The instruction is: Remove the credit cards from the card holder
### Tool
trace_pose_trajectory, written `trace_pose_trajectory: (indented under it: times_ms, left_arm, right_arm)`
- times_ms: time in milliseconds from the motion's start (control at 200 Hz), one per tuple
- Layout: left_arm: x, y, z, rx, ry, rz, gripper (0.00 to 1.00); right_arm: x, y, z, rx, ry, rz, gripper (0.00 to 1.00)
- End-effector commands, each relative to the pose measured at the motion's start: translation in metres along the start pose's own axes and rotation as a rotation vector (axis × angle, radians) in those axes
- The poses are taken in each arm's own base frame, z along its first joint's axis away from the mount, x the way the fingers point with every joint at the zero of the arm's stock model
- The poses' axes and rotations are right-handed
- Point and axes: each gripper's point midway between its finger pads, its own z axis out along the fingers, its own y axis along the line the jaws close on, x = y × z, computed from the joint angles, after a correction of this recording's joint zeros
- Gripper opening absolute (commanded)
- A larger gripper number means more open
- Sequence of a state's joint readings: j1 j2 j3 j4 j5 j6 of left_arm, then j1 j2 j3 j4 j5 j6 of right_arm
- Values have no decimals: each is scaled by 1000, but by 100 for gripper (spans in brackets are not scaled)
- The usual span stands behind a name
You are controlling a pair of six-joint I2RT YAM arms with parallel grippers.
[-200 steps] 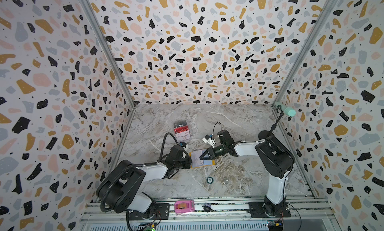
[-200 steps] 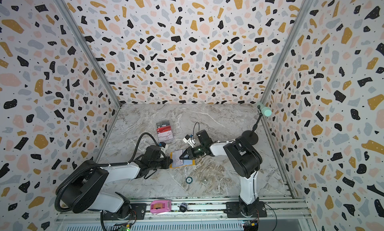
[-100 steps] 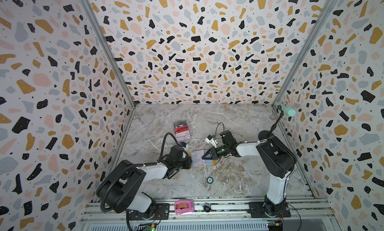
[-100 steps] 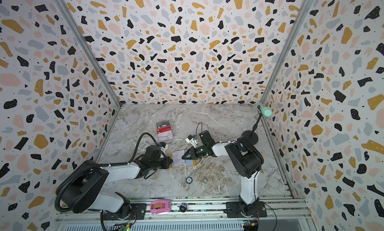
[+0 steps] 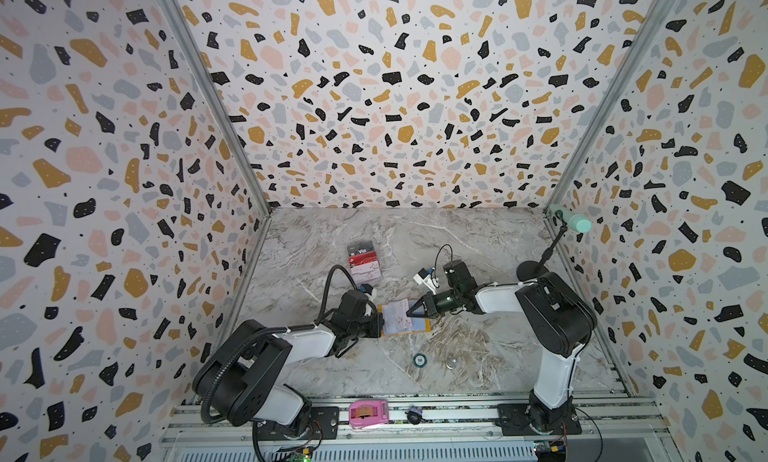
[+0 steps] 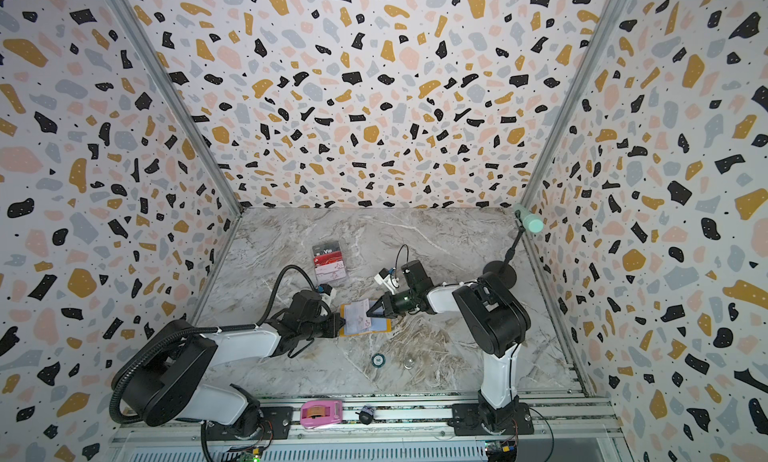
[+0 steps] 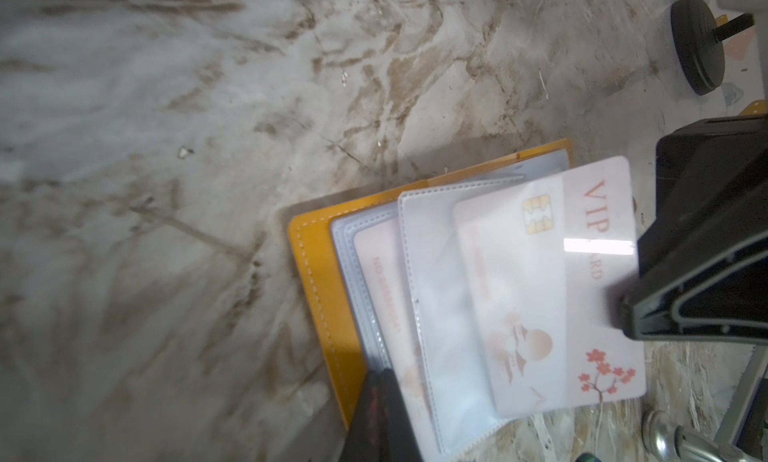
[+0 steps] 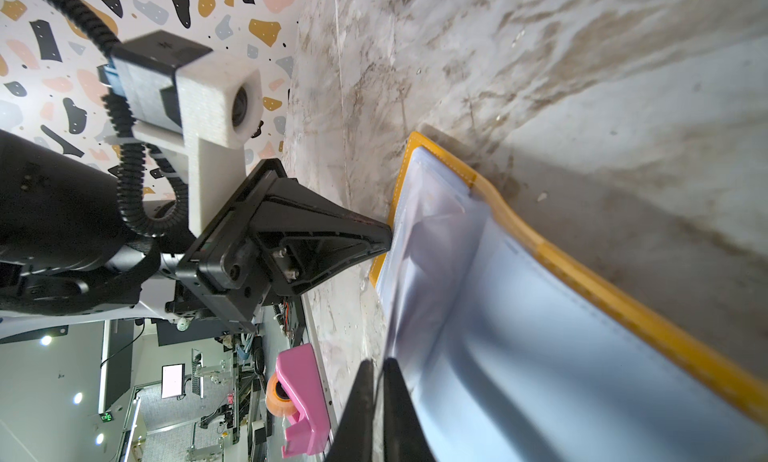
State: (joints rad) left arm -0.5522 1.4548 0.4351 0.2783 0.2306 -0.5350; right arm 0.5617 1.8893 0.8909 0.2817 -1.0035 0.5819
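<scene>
The mustard-yellow card holder [image 5: 417, 329] [image 6: 376, 327] lies open on the marble table, clear sleeves up. My left gripper [image 5: 380, 319] [image 7: 384, 374] is shut, its tips resting on the holder's left edge. A white card [image 7: 598, 273] with red "VIP" lettering sticks halfway out of a sleeve [image 7: 440, 298]. My right gripper [image 5: 409, 312] [image 8: 376, 364] is closing on that card's outer edge. A second pale card [image 7: 380, 281] stays inside a lower sleeve. Farther back, a black "Vip" card [image 5: 360, 250], a red card and a white card lie overlapped on the table.
A pink tape dispenser [image 5: 368, 414] and a small black object [image 5: 413, 414] sit on the front rail. A round token [image 5: 419, 359] and a clear disc [image 5: 451, 362] lie in front of the holder. A microphone stand [image 5: 530, 268] is at the right wall.
My right gripper's jaws are closing onto the white card's edge and its tip has shifted slightly to the right. The left gripper has stayed on the holder.
</scene>
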Motion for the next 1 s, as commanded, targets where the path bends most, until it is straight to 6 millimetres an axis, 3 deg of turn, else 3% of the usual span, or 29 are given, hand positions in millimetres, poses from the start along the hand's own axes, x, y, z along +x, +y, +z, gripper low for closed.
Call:
trace_pose_trajectory:
  times_ms: [0, 330, 656, 996]
  left_arm:
    - [34, 20, 2, -77, 120, -15, 0]
    - [34, 20, 1, -77, 117, -14, 0]
    - [31, 21, 0, -87, 108, -9, 0]
    - [6, 3, -8, -46, 52, 32, 4]
  right_arm:
    - [-7, 16, -9, -22, -27, -39, 8]
    - [-7, 8, -14, 32, -38, -25, 1]
    - [-8, 0, -33, 138, -50, -39, 0]
    - [-12, 0, -62, 251, -86, -96, 0]
